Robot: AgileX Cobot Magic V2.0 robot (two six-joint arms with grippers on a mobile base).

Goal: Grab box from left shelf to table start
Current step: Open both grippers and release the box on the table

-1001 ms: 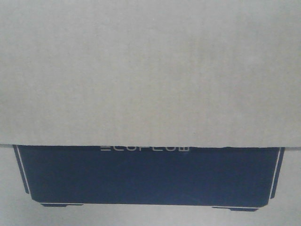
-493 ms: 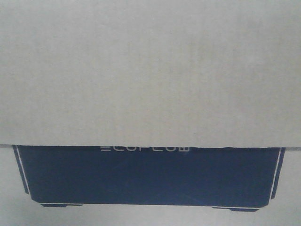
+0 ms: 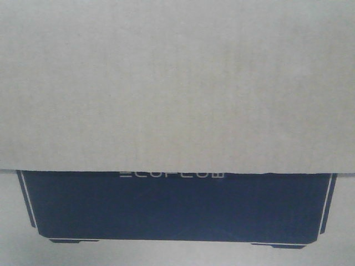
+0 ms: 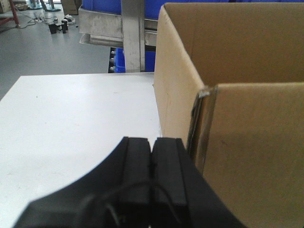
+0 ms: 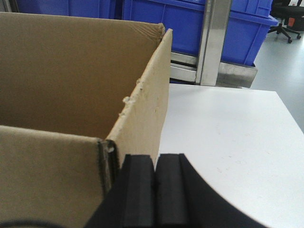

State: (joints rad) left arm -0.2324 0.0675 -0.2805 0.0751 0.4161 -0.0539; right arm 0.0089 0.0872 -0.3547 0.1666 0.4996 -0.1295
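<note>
The box (image 3: 177,83), plain tan cardboard, fills the upper front view. It stands open-topped on the white table (image 4: 71,118). My left gripper (image 4: 152,140) is shut with nothing between its pads, just outside the left wall of the box (image 4: 256,142) by the near corner. My right gripper (image 5: 155,156) is likewise shut and holding nothing, hard against the outer right wall of the box (image 5: 47,175) at its near corner, over the table (image 5: 228,137). A silver-grey metal shelf edge (image 4: 102,23) runs behind the table.
Below the plain box in the front view sits another cardboard box with a navy ECOFLOW panel (image 3: 177,208). Blue bins (image 5: 190,23) and a metal upright (image 5: 213,38) stand behind the table. Grey floor lies off the table's far left (image 4: 38,52).
The navy printed panel has slid a few pixels to the right in the front view; nothing else has visibly moved.
</note>
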